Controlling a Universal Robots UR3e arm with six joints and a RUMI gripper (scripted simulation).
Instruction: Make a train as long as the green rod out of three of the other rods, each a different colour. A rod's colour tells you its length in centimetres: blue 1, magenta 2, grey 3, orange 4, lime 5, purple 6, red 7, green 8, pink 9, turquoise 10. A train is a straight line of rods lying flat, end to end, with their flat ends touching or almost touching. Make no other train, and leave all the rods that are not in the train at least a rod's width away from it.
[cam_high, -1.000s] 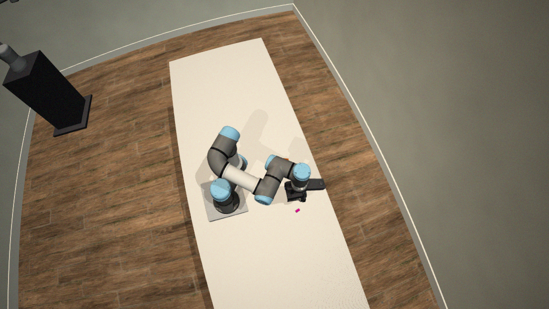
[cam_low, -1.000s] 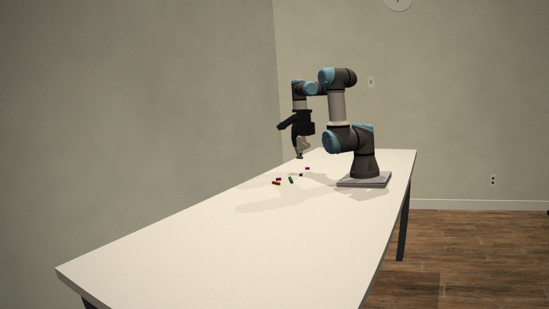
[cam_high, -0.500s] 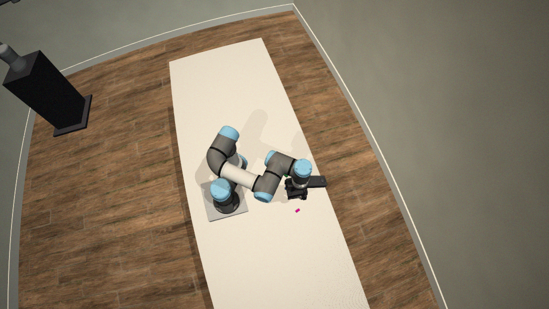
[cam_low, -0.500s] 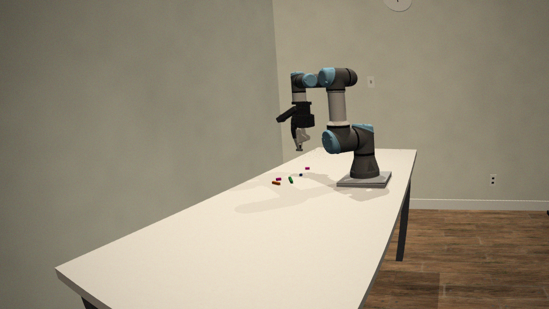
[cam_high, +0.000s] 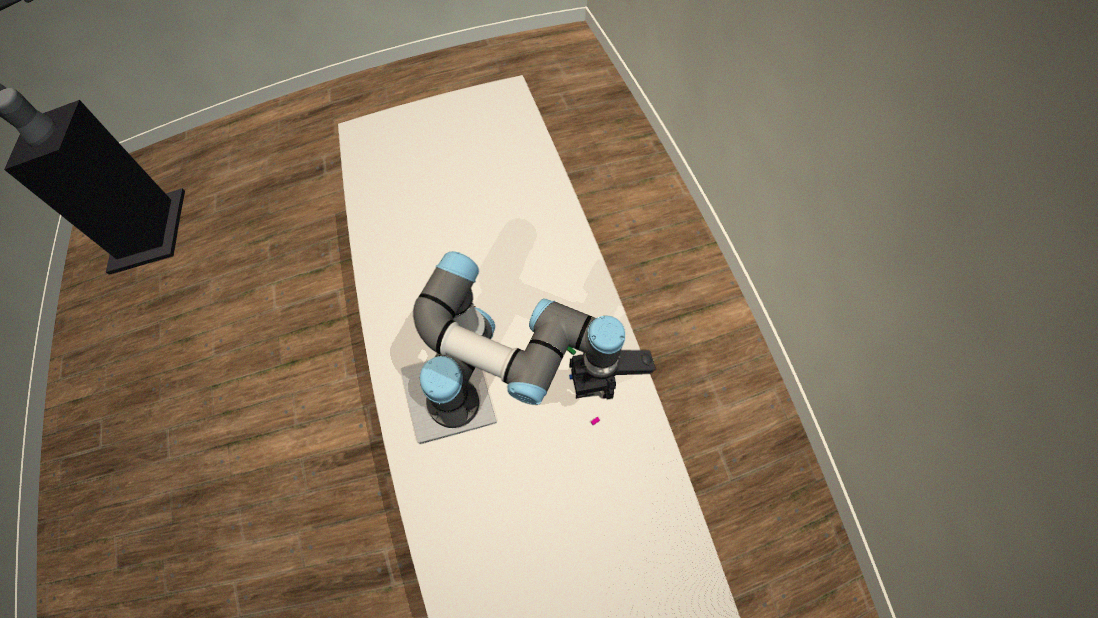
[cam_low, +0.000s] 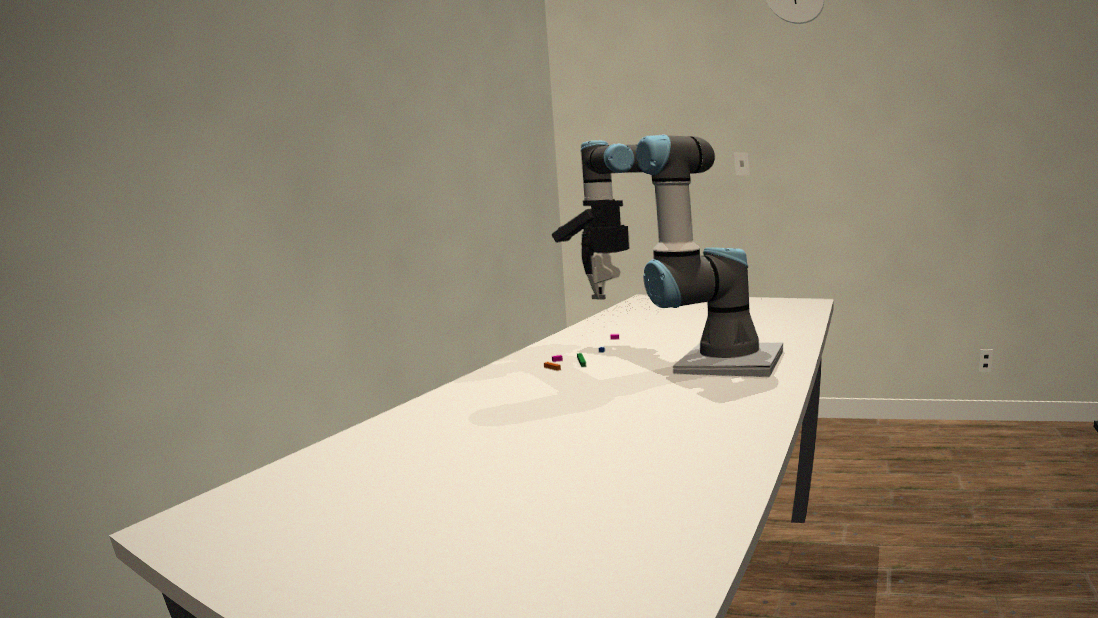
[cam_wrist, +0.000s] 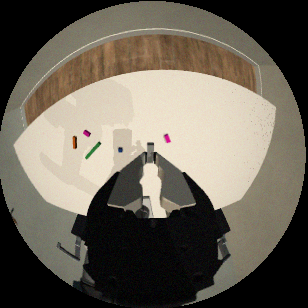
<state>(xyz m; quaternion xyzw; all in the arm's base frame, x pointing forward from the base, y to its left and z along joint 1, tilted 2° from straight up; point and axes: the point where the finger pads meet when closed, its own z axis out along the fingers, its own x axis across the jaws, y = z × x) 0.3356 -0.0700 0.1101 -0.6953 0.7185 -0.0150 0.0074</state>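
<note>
My gripper (cam_low: 598, 290) (cam_wrist: 150, 152) is shut on a grey rod (cam_low: 601, 297) (cam_wrist: 150, 146), held well above the table. The green rod (cam_high: 571, 350) (cam_low: 581, 359) (cam_wrist: 93, 150) lies on the table, partly covered by the arm in the top view. A blue rod (cam_low: 601, 349) (cam_wrist: 120, 149) lies between the green rod and the gripper in the wrist view. An orange rod (cam_low: 552, 366) (cam_wrist: 75, 142) lies beyond the green rod, near one magenta rod (cam_low: 557, 357) (cam_wrist: 87, 133). Another magenta rod (cam_high: 594, 420) (cam_low: 614, 336) (cam_wrist: 167, 138) lies apart. No rods touch.
The white table (cam_high: 522, 491) (cam_low: 461, 499) (cam_wrist: 215, 110) carries the arm's grey base plate (cam_high: 485, 416) (cam_low: 722, 371). The arm hides the orange rod and one magenta rod in the top view. The arm's shadow falls around the rods.
</note>
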